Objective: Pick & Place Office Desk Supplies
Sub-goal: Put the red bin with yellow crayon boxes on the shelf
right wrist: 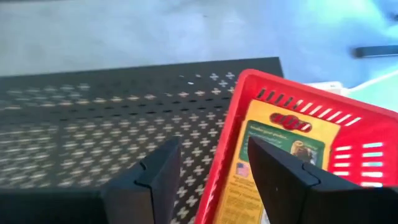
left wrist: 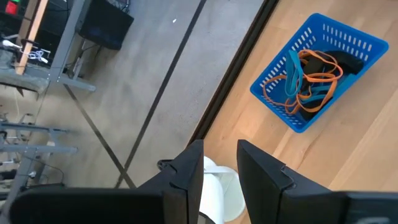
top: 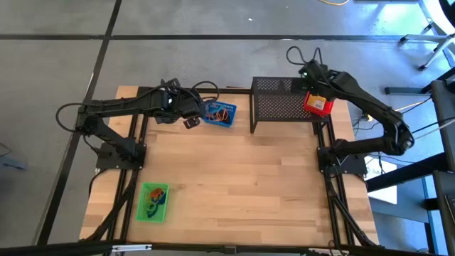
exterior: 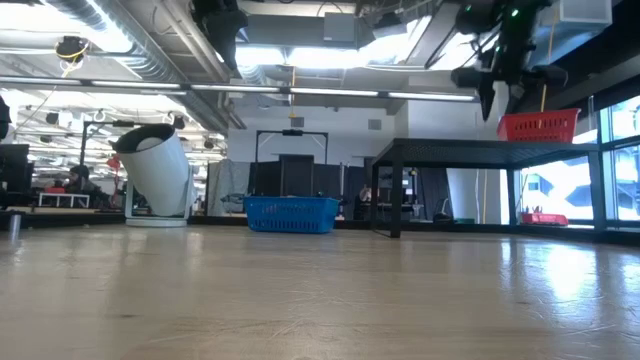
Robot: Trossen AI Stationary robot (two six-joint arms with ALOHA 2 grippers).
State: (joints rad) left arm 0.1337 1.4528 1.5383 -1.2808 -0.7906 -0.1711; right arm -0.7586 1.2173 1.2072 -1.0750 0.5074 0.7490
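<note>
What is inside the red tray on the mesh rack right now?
The red tray on the black mesh rack holds a yellow box with a green label, lying flat. Anything under the box is covered.

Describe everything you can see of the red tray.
The red tray is a small rectangular basket that looks like plastic, its walls cut with rows of vertical slots. It sits upright and level on top of the black mesh rack, at the rack's right end near the far right corner of the table. A yellow box with a green label lies flat inside it, filling most of its floor. The right hand hangs just above it, fingers apart on either side of the tray's left wall, not visibly gripping it.
</note>
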